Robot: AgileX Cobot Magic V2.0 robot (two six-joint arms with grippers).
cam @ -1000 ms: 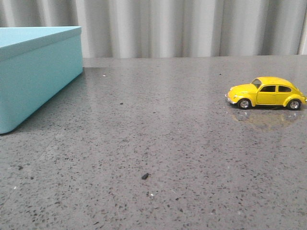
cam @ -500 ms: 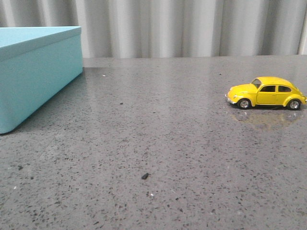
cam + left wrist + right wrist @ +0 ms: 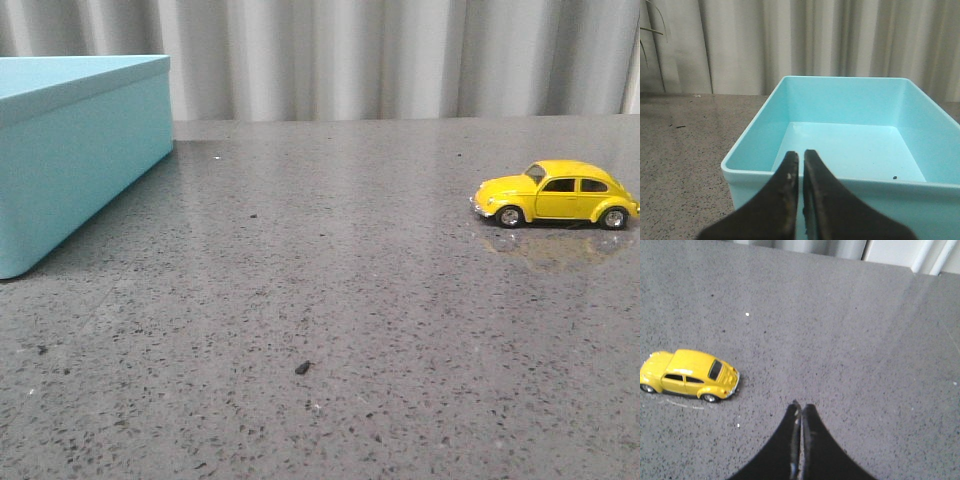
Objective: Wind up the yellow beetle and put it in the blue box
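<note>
The yellow beetle (image 3: 555,193) stands on its wheels on the grey table at the right, nose pointing left. It also shows in the right wrist view (image 3: 690,375), well off to the side of my right gripper (image 3: 801,406), which is shut and empty above bare table. The blue box (image 3: 70,150) stands at the far left, open on top. In the left wrist view the box (image 3: 840,140) is empty apart from a dark speck, and my left gripper (image 3: 801,154) is shut and empty just before its near rim. Neither arm shows in the front view.
The grey speckled table (image 3: 330,300) runs back to a pale pleated curtain (image 3: 400,60). A small dark crumb (image 3: 302,368) lies near the table's front middle. A plant leaf (image 3: 650,30) shows beside the curtain in the left wrist view.
</note>
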